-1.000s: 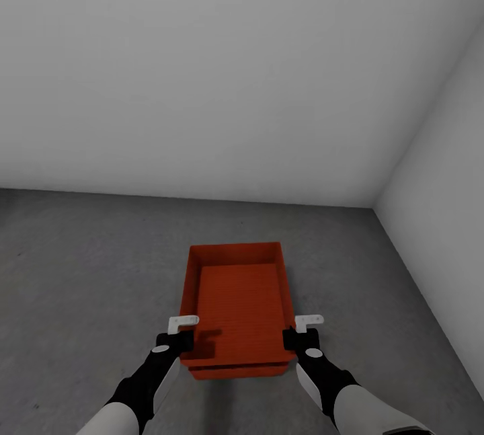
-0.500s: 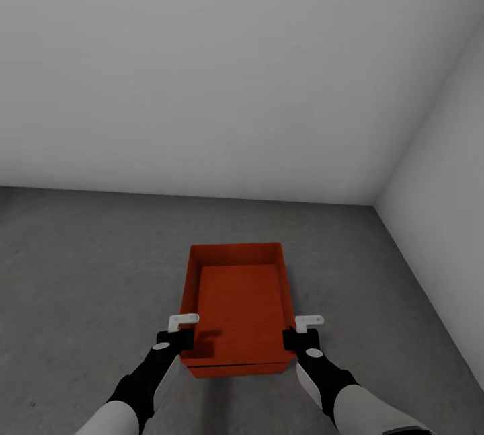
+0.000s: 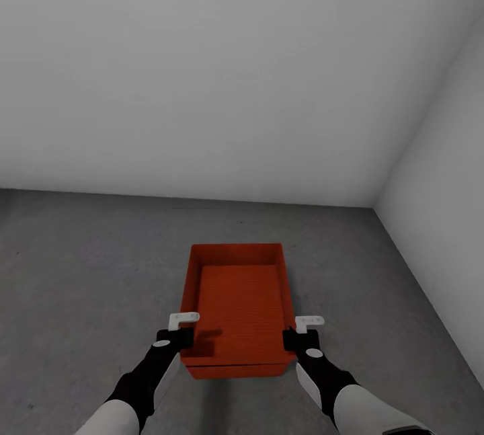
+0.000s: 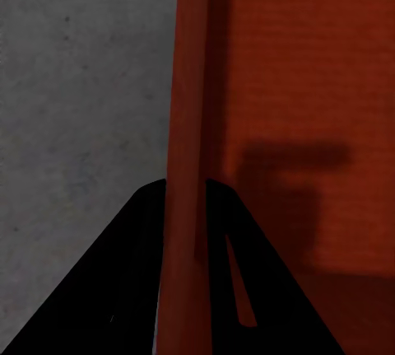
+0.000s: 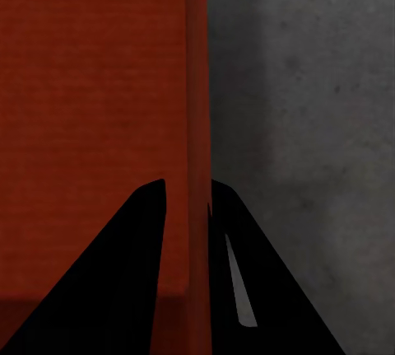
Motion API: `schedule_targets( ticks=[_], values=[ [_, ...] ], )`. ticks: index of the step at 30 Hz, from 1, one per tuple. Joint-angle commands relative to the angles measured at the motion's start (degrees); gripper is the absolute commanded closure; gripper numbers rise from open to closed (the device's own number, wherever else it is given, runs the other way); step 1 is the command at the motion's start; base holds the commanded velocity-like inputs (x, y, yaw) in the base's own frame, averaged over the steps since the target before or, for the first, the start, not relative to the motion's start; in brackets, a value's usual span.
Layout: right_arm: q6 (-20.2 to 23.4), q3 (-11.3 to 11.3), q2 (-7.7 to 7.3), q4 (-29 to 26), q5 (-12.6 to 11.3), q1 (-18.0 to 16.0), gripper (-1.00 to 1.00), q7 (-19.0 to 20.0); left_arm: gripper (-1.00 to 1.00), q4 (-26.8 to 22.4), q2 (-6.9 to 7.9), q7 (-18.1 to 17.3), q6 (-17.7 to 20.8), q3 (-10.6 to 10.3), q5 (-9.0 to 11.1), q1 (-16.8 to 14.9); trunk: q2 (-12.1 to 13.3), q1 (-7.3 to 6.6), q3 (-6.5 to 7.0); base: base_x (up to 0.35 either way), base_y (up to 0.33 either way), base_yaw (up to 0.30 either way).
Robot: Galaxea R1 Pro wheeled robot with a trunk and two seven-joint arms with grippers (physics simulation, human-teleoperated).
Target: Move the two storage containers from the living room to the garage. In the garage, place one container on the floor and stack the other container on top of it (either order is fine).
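On the dark grey concrete floor (image 3: 87, 273) of the garage, near a corner of plain white walls (image 3: 222, 78), the upper storage container (image 3: 236, 300) sits nested on the lower storage container (image 3: 235, 370), whose front edge peeks out beneath; that visible strip is about as thick as a second ago. From the head view, the left gripper (image 3: 183, 334) and right gripper (image 3: 296, 335) flank its side walls.

Along the left wrist view, the jaws straddle the upper container's rim (image 4: 188, 124), clenched on it, mottled floor beside.

Along the right wrist view, the jaws loosely straddle the opposite rim (image 5: 197, 83).
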Motion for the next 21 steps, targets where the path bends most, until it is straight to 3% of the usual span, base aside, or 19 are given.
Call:
schedule_targets(
  ticks=[1, 14, 15, 16, 21],
  values=[
    [-0.22, -2.41, 0.04, -0.09, -0.58, 0.01, 1.00, -5.75, 1.00, 2.34, 0.00, 0.48, -3.91, -0.33, 0.40, 0.08, -0.01, 1.27, -0.05, 0.000, 0.000, 0.000],
    [-0.39, -2.41, -0.12, 1.08, 0.16, 0.01, 1.00, -5.34, 1.00, 2.33, 0.01, -0.22, -3.98, -0.58, 0.20, 0.08, -0.01, 1.27, -0.05, 0.000, 0.000, 0.000],
    [-0.39, -2.41, -0.12, 1.13, 0.18, 0.01, -1.00, -5.30, 1.00, 2.33, 0.01, -0.21, -3.97, -0.58, 0.21, 0.08, -0.01, 1.27, -0.05, 0.000, 0.000, 0.000],
    [-0.35, -2.41, -0.13, 1.21, 0.16, 0.01, -1.00, -5.23, -1.00, 2.33, 0.04, -0.17, -3.90, -0.59, 0.25, 0.08, -0.01, 1.27, -0.05, 0.000, 0.000, 0.000],
    [-0.36, -2.40, -0.14, 1.30, 0.27, 0.01, -1.00, -5.27, -1.00, 2.29, 0.07, 0.17, -3.88, -0.60, 0.29, 0.08, -0.01, 1.27, -0.05, 0.000, 0.000, 0.000]
  ],
)
